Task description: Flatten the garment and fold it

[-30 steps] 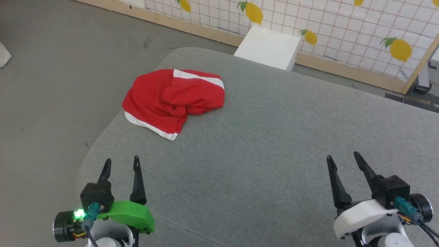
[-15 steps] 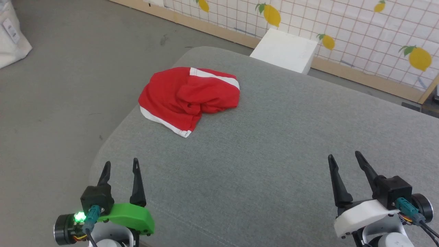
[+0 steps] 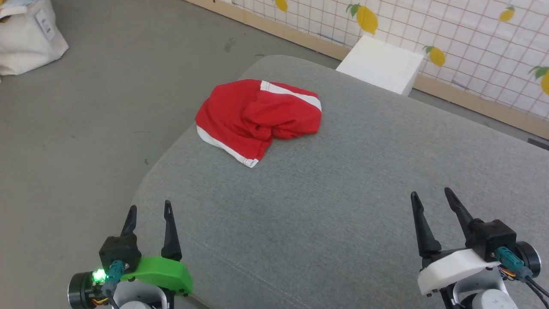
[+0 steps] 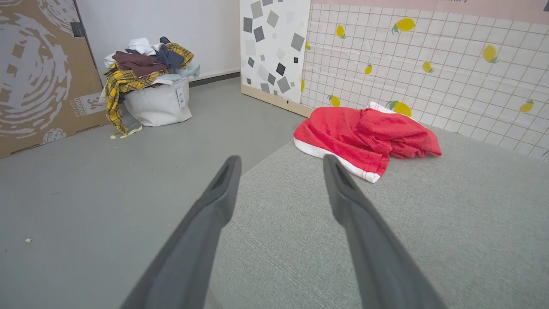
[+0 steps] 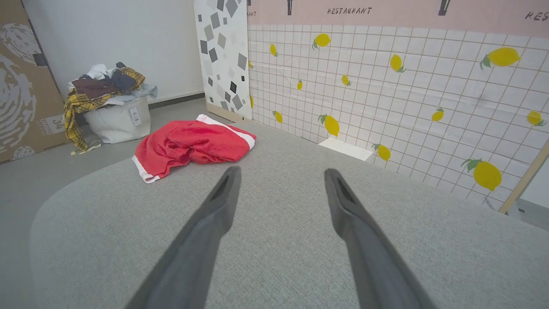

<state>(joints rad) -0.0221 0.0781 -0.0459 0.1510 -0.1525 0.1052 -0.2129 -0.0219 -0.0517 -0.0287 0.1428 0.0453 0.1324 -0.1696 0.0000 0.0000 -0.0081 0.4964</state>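
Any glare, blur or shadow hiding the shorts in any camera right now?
Head view: soft even light, shorts sharp, no glare or hard shadow. Left wrist view: shorts clear, left fingers slightly soft up close. Right wrist view: shorts clear, right fingers likewise soft.

I can't see the garment (image 3: pixel 257 118) middle, buried in its own folds; the head view's edge crops the laundry bag (image 3: pixel 25 43).
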